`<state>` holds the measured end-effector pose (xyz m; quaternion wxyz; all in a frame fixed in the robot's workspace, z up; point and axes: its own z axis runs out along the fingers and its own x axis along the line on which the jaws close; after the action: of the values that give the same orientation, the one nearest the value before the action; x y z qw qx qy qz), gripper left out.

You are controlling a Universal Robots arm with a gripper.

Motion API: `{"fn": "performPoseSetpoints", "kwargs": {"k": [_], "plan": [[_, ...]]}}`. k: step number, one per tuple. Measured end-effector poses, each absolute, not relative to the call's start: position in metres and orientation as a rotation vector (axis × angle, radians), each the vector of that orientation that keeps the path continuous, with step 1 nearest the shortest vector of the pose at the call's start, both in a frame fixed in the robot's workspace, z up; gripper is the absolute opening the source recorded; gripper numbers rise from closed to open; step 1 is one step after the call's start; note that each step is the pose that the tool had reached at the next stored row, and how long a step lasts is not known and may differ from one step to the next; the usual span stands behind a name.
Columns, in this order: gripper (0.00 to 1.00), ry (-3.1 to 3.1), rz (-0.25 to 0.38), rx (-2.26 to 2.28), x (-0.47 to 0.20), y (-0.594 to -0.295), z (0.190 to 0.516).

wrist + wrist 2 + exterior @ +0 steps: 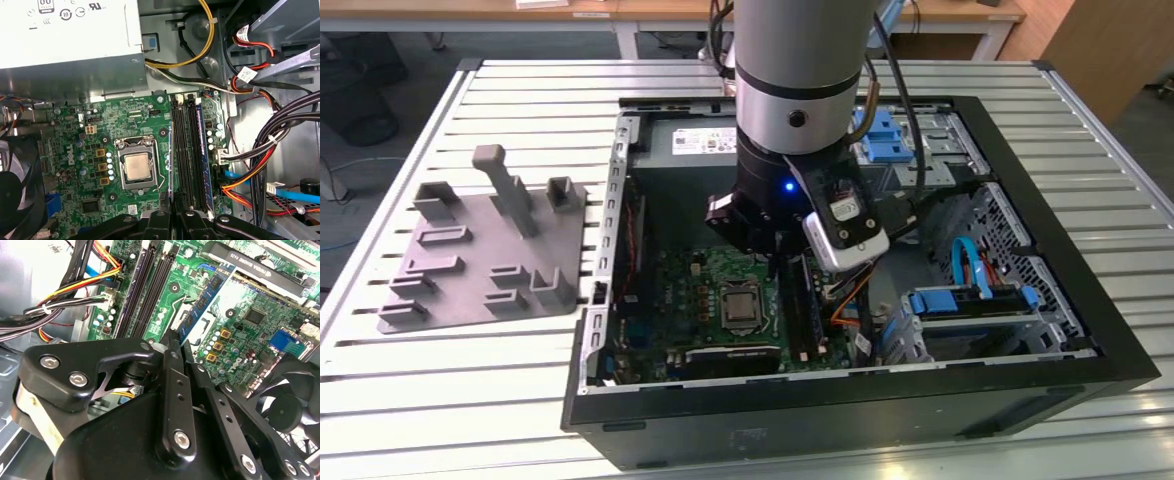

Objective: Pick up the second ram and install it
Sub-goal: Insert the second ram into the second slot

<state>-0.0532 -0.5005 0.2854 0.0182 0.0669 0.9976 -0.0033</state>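
The gripper [176, 339] was clenched on the second ram stick [204, 297], held edge-down and parallel to the empty slots [182, 150], evidently for seating.

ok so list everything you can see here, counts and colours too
second ram: 1, blue, in the gripper, over the motherboard
other ram stick: 1, blue, seated in the slot farthest from the cpu
empty memory slots: several, black, between those sticks
motherboard: 1, green, inside the pc case
cpu: 1, silver, in its socket
power supply: 1, grey, at the board's edge
cables: many, black, yellow, red, beside the slots
pc case: 1, black, open, on the table
peg tray: 1, grey, at the exterior view's left of the case
table: 1, white, slatted
arm: 1, grey, reaching into the case
gripper: 1, black, shut on the second ram
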Motion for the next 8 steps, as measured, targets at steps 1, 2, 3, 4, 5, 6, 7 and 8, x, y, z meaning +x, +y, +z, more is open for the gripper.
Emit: {"fn": "performPoseSetpoints", "kwargs": {"k": [1, 2, 3, 4, 5, 6, 7, 8], "plan": [[0.14, 3.098, -0.01, 0.207, -0.0532, -0.5005, 0.2854], [0.14, 3.098, -0.01, 0.204, -0.0532, -0.5005, 0.2854], [0.14, 3.099, -0.011, 0.195, -0.0531, -0.5005, 0.2853], [0.14, 3.099, -0.01, 0.186, -0.0531, -0.5005, 0.2849], [0.14, 3.1, -0.01, 0.178, -0.0532, -0.5005, 0.2841], [0.14, 3.1, -0.01, 0.175, -0.0531, -0.5005, 0.2829], [0.14, 3.1, -0.01, 0.174, -0.0531, -0.5005, 0.2814], [0.14, 3.1, -0.01, 0.174, -0.053, -0.5005, 0.2797]]}}
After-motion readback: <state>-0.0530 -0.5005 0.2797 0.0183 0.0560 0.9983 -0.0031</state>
